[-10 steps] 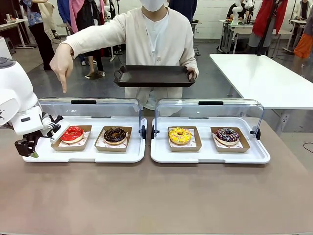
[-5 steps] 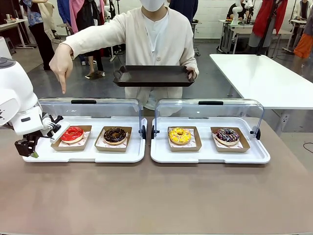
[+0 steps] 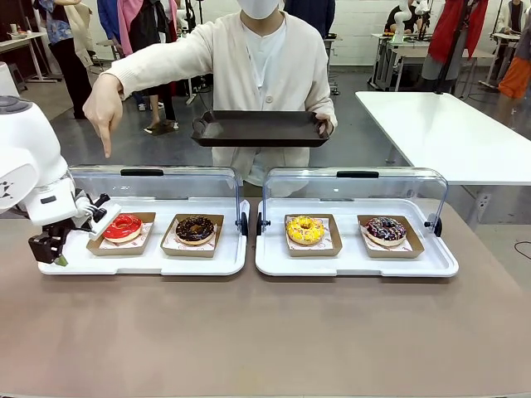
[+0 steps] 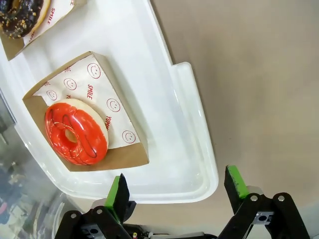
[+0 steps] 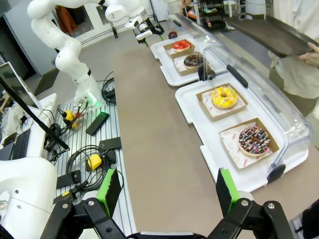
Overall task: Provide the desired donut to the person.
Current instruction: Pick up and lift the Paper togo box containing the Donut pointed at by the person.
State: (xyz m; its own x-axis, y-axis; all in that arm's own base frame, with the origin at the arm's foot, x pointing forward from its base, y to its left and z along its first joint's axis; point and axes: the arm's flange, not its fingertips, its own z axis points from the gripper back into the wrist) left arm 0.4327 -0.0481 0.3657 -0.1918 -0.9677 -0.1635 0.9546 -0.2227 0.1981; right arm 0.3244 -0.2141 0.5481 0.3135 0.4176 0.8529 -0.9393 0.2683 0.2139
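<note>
The person [image 3: 264,58] stands at the far side and points a finger [image 3: 107,148] down over the red-glazed donut [image 3: 123,225], while holding a black tray [image 3: 261,128] in the other hand. That red donut [image 4: 76,132] lies in a brown card boat at the left end of the left white tray [image 3: 149,264]. My left gripper [image 3: 51,251] hangs open at that tray's left end; in the left wrist view the gripper [image 4: 175,191] straddles the tray's rim [image 4: 192,124], just short of the donut. My right gripper [image 5: 167,191] is open, high above the table's right end.
A chocolate donut [image 3: 195,228] shares the left tray. The right white tray [image 3: 357,265] holds a yellow donut [image 3: 304,229] and a sprinkled chocolate donut [image 3: 386,228]. Clear lids [image 3: 153,182] stand raised behind both trays. The brown table [image 3: 265,332] is bare in front.
My left gripper has edged slightly right, toward the red donut. The person's pointing hand and black tray stay put.
</note>
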